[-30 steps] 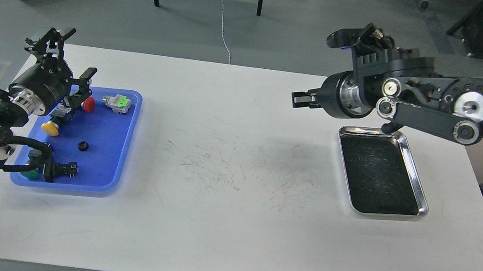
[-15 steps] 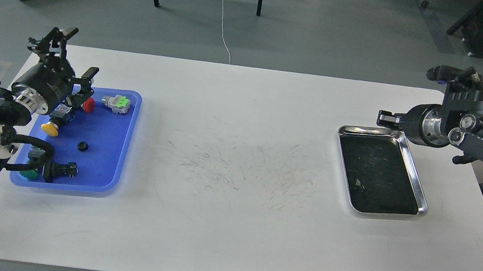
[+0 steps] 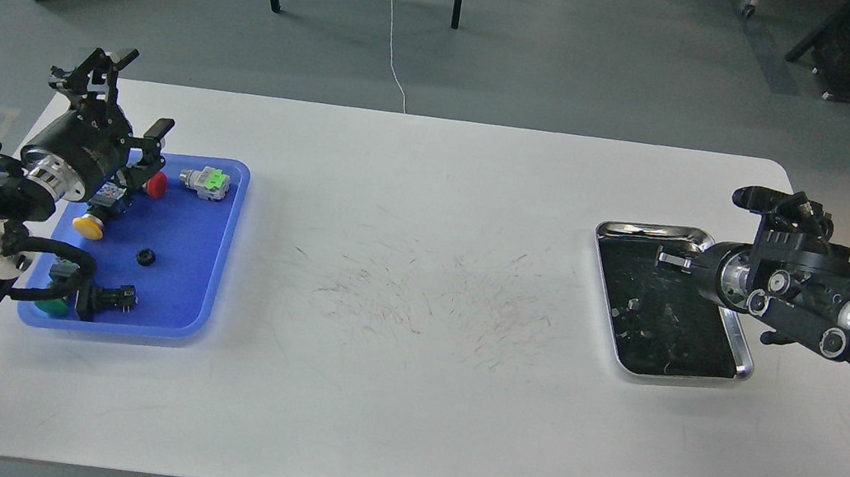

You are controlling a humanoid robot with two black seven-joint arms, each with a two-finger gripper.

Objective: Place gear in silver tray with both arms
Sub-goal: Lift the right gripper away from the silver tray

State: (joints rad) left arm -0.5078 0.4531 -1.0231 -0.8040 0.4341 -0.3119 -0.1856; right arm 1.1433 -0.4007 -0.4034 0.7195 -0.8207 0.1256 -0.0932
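Small black gear (image 3: pixel 145 257) sits in blue plastic tray (image 3: pixel 214 288) at counter's left edge; shiny silver tray (image 3: pixel 741 358) near right edge. Left gripper (image 3: pixel 142 149) fingers wide, empty; right gripper (image 3: pixel 671 259) fingers: cannot tell. Risk: neighbouring parts snagged with gear.

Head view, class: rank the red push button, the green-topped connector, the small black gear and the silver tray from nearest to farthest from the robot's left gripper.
Measured from the left gripper:
1. Red push button, just below it at the blue tray's far edge.
2. Green-topped connector, a little to the right.
3. Small black gear, mid-tray, nearer the camera.
4. Silver tray, far across the table on the right.
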